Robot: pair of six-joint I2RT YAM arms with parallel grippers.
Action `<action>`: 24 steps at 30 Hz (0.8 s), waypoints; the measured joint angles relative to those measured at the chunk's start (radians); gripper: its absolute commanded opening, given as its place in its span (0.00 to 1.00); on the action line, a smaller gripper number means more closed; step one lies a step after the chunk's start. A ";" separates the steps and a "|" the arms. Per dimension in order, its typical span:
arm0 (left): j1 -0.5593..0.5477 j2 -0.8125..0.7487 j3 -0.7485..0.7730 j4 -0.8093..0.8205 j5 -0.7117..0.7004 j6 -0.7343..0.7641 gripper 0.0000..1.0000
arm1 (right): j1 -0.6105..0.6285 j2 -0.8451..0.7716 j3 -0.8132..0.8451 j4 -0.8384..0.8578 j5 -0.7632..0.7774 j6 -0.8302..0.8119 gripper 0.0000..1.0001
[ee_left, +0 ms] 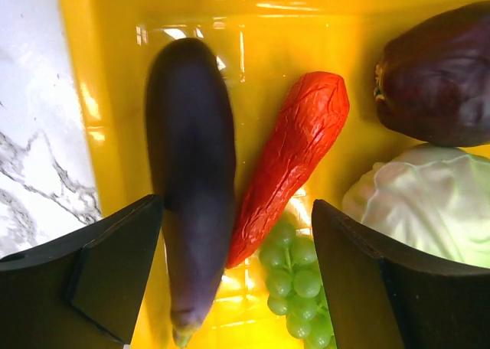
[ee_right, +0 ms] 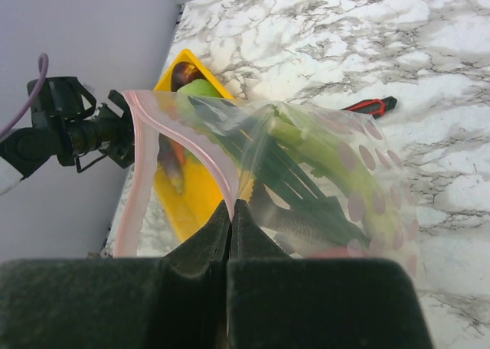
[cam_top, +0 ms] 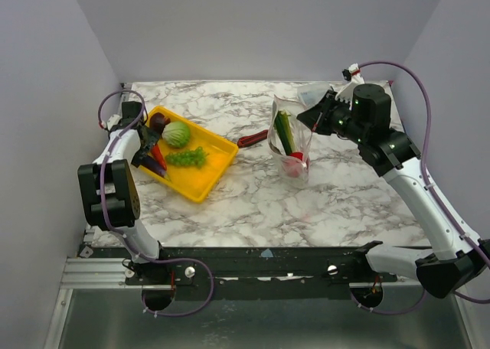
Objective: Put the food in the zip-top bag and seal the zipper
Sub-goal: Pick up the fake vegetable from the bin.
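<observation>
The clear zip-top bag (cam_top: 292, 138) stands upright mid-table, holding green celery stalks (cam_top: 284, 132) and a red tomato (cam_top: 295, 161). My right gripper (cam_top: 316, 119) is shut on the bag's mouth edge, pinching its pinkish zipper (ee_right: 216, 173). In the right wrist view the bag (ee_right: 360, 203) shows celery (ee_right: 306, 154) and a dark green vegetable inside. My left gripper (ee_left: 237, 276) is open over the yellow tray (cam_top: 222, 151), its fingers on either side of the dark purple eggplant (ee_left: 191, 181) and red chili (ee_left: 291, 161).
The tray also holds a green cabbage (cam_top: 176, 134), green grapes (cam_top: 187, 158) and a dark round vegetable (cam_top: 158, 122). A red-handled tool (cam_top: 251, 139) lies on the marble between tray and bag. Grey walls close in the left, right and back.
</observation>
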 measured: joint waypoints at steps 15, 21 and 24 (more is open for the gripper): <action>0.007 0.119 0.094 -0.135 0.010 -0.072 0.48 | 0.000 0.000 0.000 0.000 0.000 -0.002 0.00; 0.007 0.118 0.090 -0.139 0.010 -0.072 0.46 | 0.000 -0.005 0.000 0.000 0.000 -0.001 0.00; 0.007 0.116 0.090 -0.140 0.010 -0.071 0.37 | 0.000 -0.006 0.000 0.000 0.000 0.002 0.00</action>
